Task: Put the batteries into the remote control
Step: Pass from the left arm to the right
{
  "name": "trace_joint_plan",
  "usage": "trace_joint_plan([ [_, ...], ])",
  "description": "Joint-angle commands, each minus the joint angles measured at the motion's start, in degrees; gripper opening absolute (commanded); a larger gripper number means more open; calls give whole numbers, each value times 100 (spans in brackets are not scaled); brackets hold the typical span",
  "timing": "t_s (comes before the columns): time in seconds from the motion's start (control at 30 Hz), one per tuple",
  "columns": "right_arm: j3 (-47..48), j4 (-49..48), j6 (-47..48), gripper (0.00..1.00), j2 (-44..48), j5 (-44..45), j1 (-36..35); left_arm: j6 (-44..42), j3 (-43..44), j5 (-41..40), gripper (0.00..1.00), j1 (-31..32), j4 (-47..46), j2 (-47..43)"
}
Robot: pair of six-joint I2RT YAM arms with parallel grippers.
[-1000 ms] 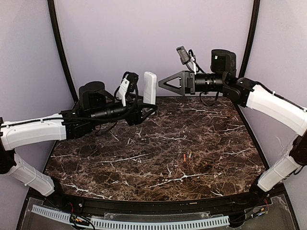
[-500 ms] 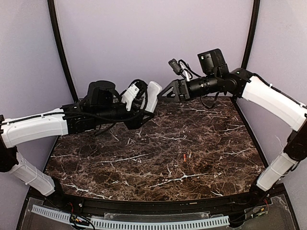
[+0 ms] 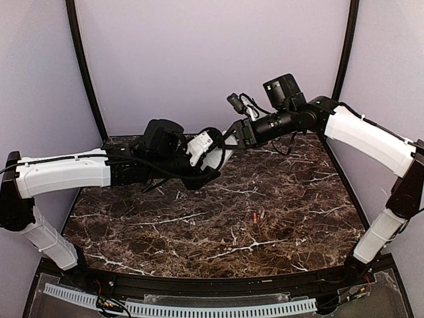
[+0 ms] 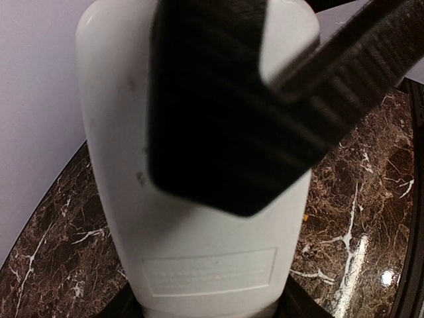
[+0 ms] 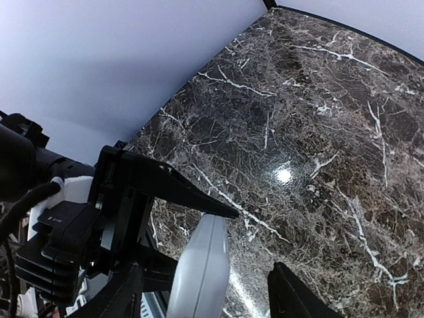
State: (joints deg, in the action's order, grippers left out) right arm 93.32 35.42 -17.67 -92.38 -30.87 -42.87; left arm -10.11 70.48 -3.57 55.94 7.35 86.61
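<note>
The remote (image 4: 119, 199) is clenched by the left gripper (image 4: 209, 306). The right gripper's (image 5: 207, 268) fingers, spread astride it, are shown by the right wrist view.

Left arm (image 3: 66, 175) has dropped and turned. The slim white plastic remote control (image 3: 223, 158) went with it. It was upright near the back wall a second ago; now it is lower and tipped to the right, clamped in the left gripper (image 3: 213, 167). Right arm (image 3: 361, 136) has dropped and reached left. Right gripper (image 3: 230, 138) was just beside the remote before. Now it is at the remote's free end, jaws spread either side of it in the right wrist view. Can't tell if it touches.
</note>
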Motion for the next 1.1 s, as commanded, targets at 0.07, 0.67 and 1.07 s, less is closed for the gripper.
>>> trace_joint_plan([
  [0.07, -86, -190, 25, 53, -61, -260, -63, -290, 155, 168, 36, 78, -21, -61],
  [0.67, -324, -70, 70, 27, -119, -455, -64, -473, 271, -24, 33, 107, 201, 129],
  [1.07, -870, -953, -220, 2, 377, -947, 301, -113, 305, 252, 88, 83, 317, -132],
])
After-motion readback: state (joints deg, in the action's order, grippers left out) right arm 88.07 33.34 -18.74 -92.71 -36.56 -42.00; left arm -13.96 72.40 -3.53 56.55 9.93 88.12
